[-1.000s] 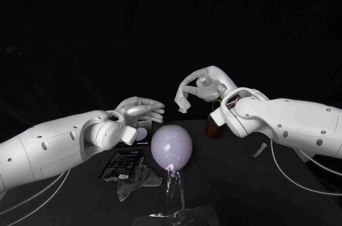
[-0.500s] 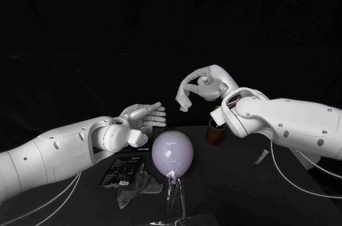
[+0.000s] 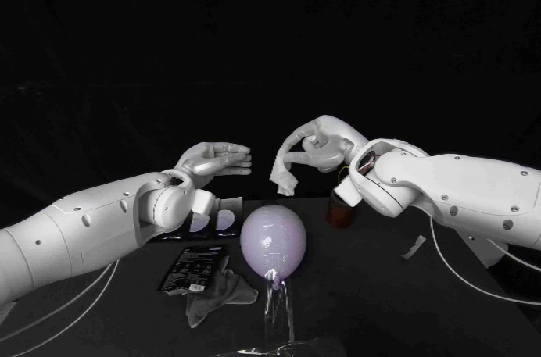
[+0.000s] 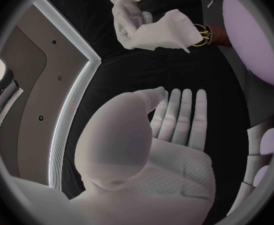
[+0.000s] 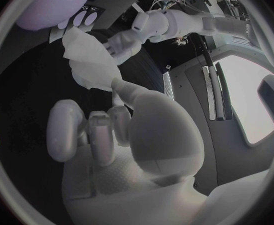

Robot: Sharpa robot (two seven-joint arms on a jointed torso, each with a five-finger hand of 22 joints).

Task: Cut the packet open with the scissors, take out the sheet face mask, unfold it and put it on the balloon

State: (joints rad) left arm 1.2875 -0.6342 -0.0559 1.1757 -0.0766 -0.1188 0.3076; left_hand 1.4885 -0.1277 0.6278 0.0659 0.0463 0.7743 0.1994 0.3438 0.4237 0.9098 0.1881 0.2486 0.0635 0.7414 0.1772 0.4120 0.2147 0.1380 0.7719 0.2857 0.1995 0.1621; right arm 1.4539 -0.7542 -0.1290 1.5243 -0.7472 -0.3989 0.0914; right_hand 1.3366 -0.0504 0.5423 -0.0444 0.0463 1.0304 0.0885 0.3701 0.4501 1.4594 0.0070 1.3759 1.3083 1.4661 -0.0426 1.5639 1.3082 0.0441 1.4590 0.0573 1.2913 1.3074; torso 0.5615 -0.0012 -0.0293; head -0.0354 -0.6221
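My right hand [image 3: 323, 141] is raised above the table and pinches the white sheet mask [image 3: 282, 174], which hangs down folded and crumpled. The right wrist view shows the mask [image 5: 89, 61] held at the fingertips of that hand [image 5: 109, 135]. My left hand [image 3: 213, 158] is open, fingers side by side and stretched toward the mask, a short gap away; its bare palm [image 4: 168, 137] faces the mask [image 4: 157, 31]. The pale purple balloon [image 3: 273, 240] stands on a clear stand below both hands. The black packet [image 3: 189, 267] lies flat on the table, left of the balloon.
A grey crumpled cloth [image 3: 221, 290] lies beside the packet. A brown cylinder [image 3: 338, 209] stands behind the balloon under my right forearm. A white card with pale ovals [image 3: 213, 220] sits behind the packet. A small white strip [image 3: 413, 248] lies at the right.
My left hand has shifted and now sits level with the hanging mask. My right hand has kept its height and still holds the mask.
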